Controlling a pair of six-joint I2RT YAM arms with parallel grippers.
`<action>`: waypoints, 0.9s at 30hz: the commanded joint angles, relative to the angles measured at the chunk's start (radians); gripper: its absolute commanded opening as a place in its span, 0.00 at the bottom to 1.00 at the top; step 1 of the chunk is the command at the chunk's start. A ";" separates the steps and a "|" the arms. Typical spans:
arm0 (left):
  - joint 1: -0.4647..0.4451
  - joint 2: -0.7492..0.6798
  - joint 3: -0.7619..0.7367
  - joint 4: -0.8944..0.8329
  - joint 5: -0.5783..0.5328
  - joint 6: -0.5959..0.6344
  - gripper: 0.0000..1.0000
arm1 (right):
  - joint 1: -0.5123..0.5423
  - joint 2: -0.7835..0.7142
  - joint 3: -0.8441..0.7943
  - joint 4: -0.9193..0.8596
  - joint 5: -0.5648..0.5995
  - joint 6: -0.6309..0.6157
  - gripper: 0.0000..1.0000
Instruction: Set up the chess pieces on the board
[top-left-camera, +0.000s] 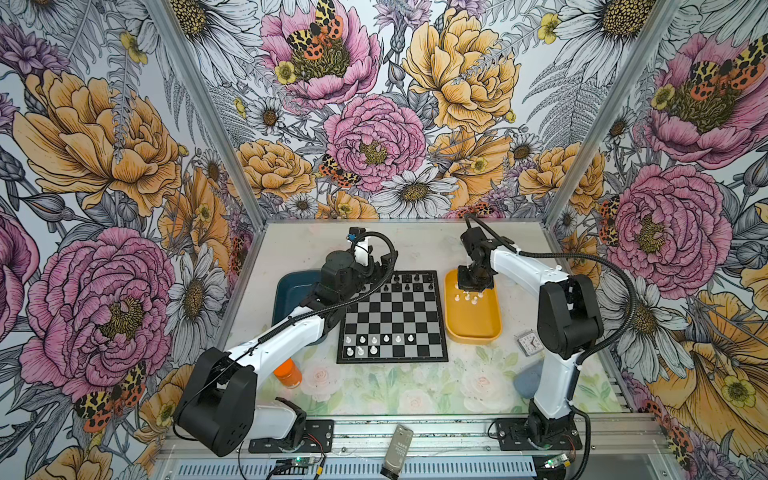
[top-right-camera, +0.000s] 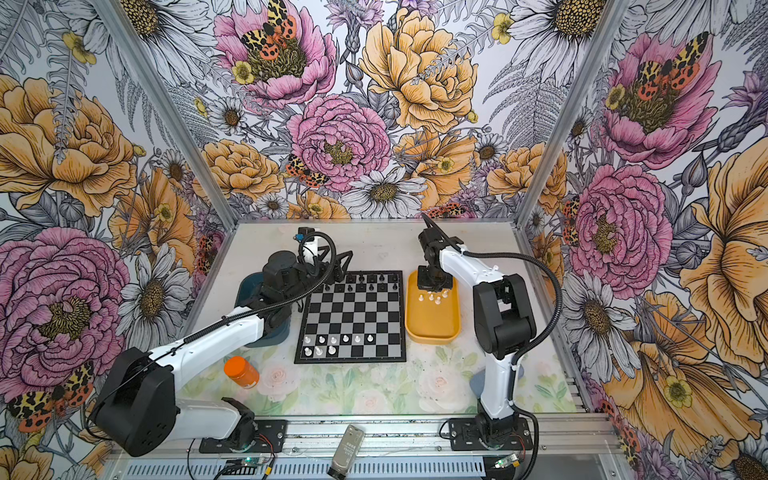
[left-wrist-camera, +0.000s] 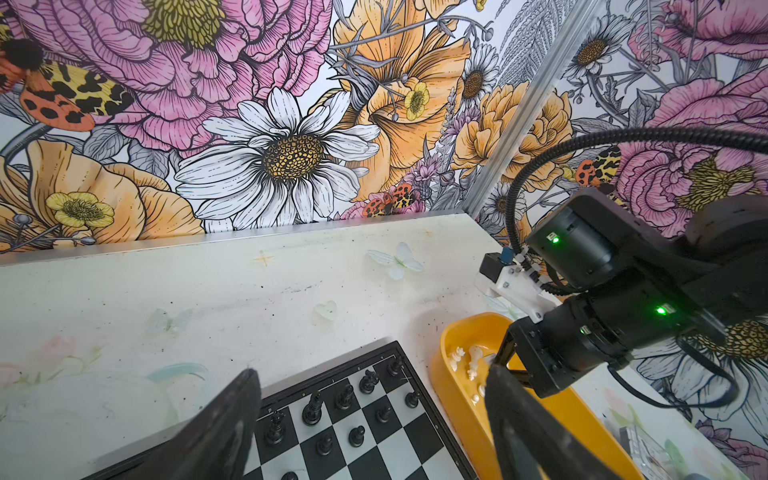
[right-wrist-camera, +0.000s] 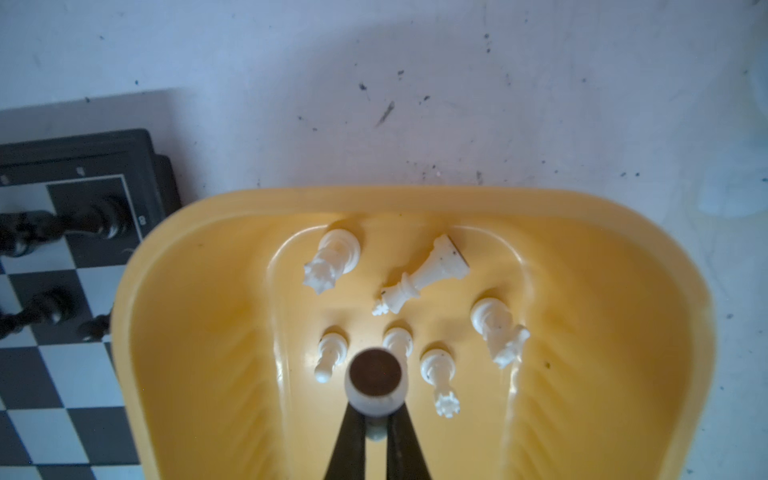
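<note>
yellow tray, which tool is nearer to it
Right. The right tool hangs over the far end of the yellow tray, shut on a white chess piece. The left tool is open above the far left corner of the board.

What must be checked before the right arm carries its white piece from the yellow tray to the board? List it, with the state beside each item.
1. Grip: right gripper shut on the held white piece: ok.
2. Held white piece upright for placing: its dark underside faces the wrist camera: not ok.
3. Clear of the other white pieces in the yellow tray: cannot tell.
4. Free squares in the near row of the board: ok.
5. Left gripper open over the far black pieces, away from the near rows: ok.
</note>
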 joint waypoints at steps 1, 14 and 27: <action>-0.004 -0.006 0.024 -0.017 0.004 0.025 0.86 | -0.008 0.031 0.045 0.010 0.039 -0.020 0.00; -0.003 -0.013 0.021 -0.028 -0.011 0.032 0.86 | -0.017 0.099 0.102 0.016 0.043 -0.020 0.09; -0.002 -0.016 0.018 -0.036 -0.018 0.038 0.86 | -0.017 0.114 0.124 0.017 0.029 -0.018 0.21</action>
